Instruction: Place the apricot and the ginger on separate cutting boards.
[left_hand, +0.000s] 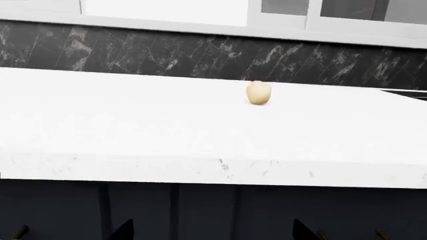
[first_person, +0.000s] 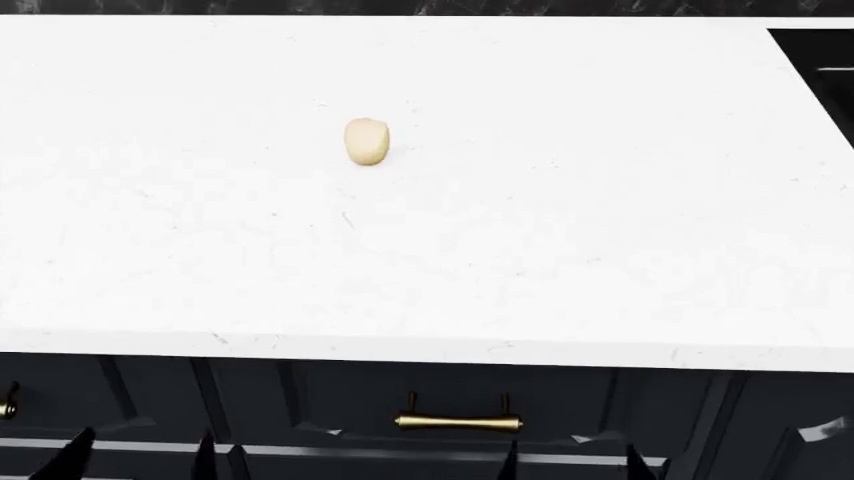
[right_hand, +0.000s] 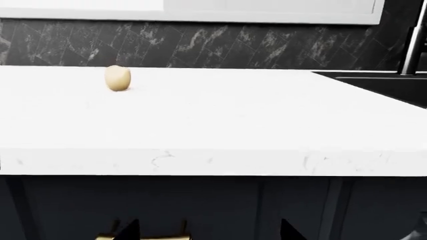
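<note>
The apricot (first_person: 367, 141), small, smooth and pale cream, stands alone on the white counter (first_person: 561, 220), left of the middle; it also shows as the apricot (left_hand: 259, 93) and the apricot (right_hand: 118, 78) in the wrist views. My left gripper (first_person: 143, 456) and right gripper (first_person: 571, 462) hang below the counter's front edge, in front of the dark cabinet, well short of the fruit. Only the dark fingertips show. The left gripper (left_hand: 213, 232) is open and holds nothing, and so is the right gripper (right_hand: 210, 231). The ginger and the cutting boards are out of view.
A dark sink (first_person: 814, 60) is set into the counter at the far right, with a faucet (right_hand: 413, 45) behind it. A brass drawer handle (first_person: 458, 422) sits on the cabinet front between the grippers. A dark marble backsplash (left_hand: 200, 55) bounds the counter's far side.
</note>
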